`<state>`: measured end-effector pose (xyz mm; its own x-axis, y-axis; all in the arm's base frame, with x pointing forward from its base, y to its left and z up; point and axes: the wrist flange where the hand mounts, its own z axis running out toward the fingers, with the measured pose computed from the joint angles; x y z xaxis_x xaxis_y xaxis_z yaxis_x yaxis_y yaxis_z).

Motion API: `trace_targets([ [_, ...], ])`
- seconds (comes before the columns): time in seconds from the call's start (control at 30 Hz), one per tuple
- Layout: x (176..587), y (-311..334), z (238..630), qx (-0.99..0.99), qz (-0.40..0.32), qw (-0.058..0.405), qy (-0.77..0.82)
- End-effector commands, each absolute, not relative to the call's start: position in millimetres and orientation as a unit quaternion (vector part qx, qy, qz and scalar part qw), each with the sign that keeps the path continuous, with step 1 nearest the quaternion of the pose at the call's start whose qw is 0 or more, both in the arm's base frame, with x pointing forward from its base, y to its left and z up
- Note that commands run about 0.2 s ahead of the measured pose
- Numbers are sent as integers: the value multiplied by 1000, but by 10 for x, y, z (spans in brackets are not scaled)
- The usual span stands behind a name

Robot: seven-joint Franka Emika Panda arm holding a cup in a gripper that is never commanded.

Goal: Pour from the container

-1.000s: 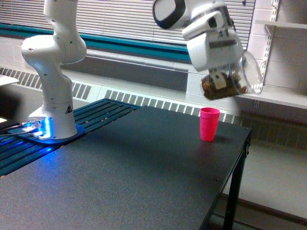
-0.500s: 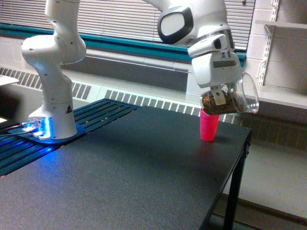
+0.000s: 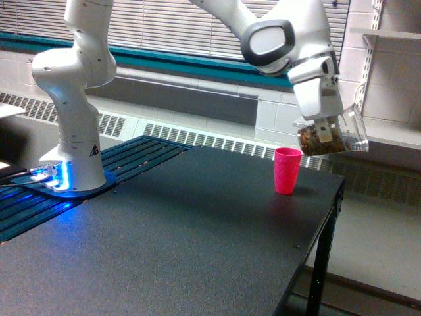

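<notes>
An opaque pink tapered plastic cup (image 3: 287,170) stands upright on a dark, speckled rectangular table top (image 3: 171,243), near its far edge toward the exterior view's right. A black metal table leg (image 3: 321,253) drops from that corner. Behind the table, a white slatted radiator grille (image 3: 210,139) runs along the wall beneath a teal window sill (image 3: 177,64) and pale horizontal blinds (image 3: 164,26). A white wall shelf (image 3: 388,135) sits at the exterior view's right.
</notes>
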<state>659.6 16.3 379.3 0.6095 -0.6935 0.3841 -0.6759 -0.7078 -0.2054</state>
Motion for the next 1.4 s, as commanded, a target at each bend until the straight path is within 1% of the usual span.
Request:
trace_targets([
  [0.03, 6585, 806, 3775, -893, -228, 36, 388],
  [0.17, 6557, 1019, 3763, -896, -230, 32, 379],
  [0.37, 6485, 1247, 3852, -899, -238, 30, 366],
  [0.57, 6340, 1501, 3946, -903, -249, 23, 350],
  [0.67, 6243, 1673, 3974, -908, -249, 29, 335],
  [0.83, 6047, 1945, 3907, -920, -248, 15, 302],
  [1.1, 5778, 2254, 3867, -931, -250, 13, 264],
  [1.23, 5649, 2319, 3807, -934, -257, -8, 248],
  [1.4, 5517, 2385, 3803, -935, -255, 3, 246],
])
